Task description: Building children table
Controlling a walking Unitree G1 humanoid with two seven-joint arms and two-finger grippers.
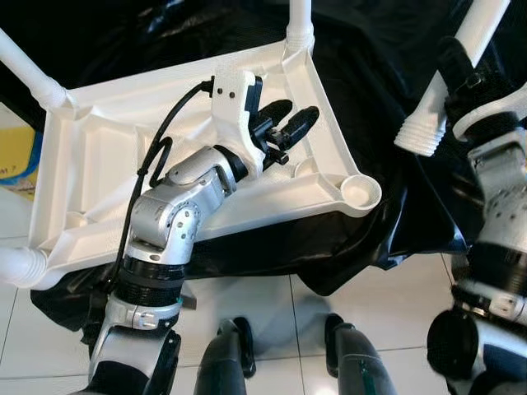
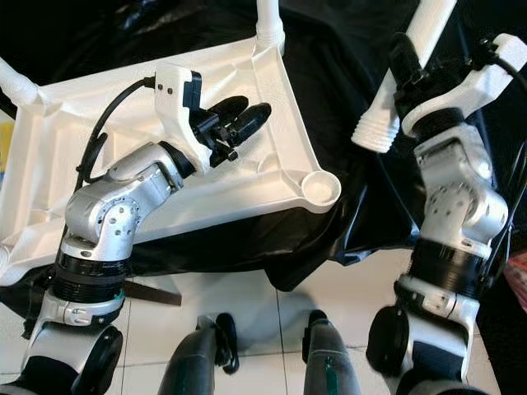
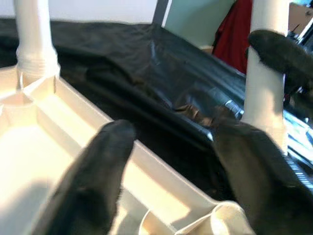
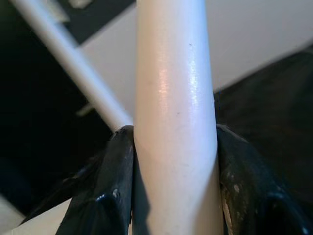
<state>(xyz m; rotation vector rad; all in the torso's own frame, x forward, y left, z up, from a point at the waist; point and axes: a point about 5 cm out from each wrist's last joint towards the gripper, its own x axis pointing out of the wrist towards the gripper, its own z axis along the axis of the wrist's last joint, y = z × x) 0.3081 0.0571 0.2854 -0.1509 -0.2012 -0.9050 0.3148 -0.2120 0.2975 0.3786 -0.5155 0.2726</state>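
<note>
A white plastic table top (image 1: 123, 156) lies upside down on a black sheet. White legs stand in three corners: far right (image 1: 300, 20), far left (image 1: 25, 70) and near left (image 1: 16, 267). The near-right corner socket (image 1: 360, 191) holds nothing. My left gripper (image 1: 296, 113) hovers open over the underside of the top, close to its right rim, with nothing between its fingers (image 3: 107, 161). My right gripper (image 1: 457, 70) is shut on a loose white leg (image 1: 428, 115). The leg's threaded end (image 2: 375, 132) points down, up and to the right of the bare socket.
The black plastic sheet (image 1: 379, 49) spreads under and beyond the table top. White floor tiles (image 1: 280, 329) lie in front, with my own feet (image 1: 230, 354) on them. A yellow object (image 1: 16, 156) sits at the left edge. Red cloth (image 3: 234, 44) hangs behind.
</note>
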